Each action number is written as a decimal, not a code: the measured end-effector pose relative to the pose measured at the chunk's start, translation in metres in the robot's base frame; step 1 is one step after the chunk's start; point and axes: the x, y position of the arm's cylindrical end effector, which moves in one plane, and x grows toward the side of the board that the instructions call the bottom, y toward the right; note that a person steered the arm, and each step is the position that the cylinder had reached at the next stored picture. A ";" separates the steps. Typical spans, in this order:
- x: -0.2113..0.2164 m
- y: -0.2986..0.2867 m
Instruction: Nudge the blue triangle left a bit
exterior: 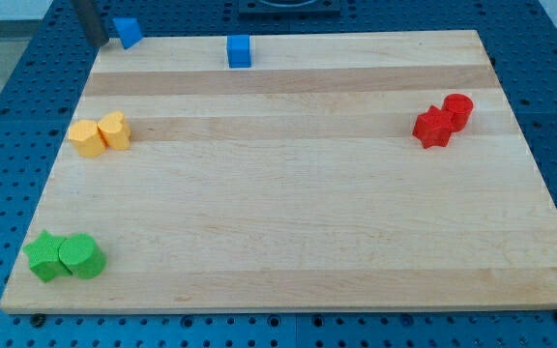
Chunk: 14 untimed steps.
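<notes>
Blue triangle (pixel 128 31): at desk (pixel 288 203) top-left corner, my tip (pixel 95 39) just left of it; no end effector, nothing held; nudge not under way.

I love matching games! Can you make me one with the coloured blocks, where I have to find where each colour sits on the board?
Things:
1. blue triangle
2. red blocks
3. green blocks
4. yellow blocks

Places:
A. view's right side
B. view's top left corner, beside my tip
C. view's left edge, halfway up
D. view's bottom left corner

Pairs: 1-B, 2-A, 3-D, 4-C
</notes>
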 end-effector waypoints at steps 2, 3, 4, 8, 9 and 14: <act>0.000 0.011; 0.001 0.013; 0.004 0.025; 0.009 0.014; 0.000 0.001; 0.000 0.007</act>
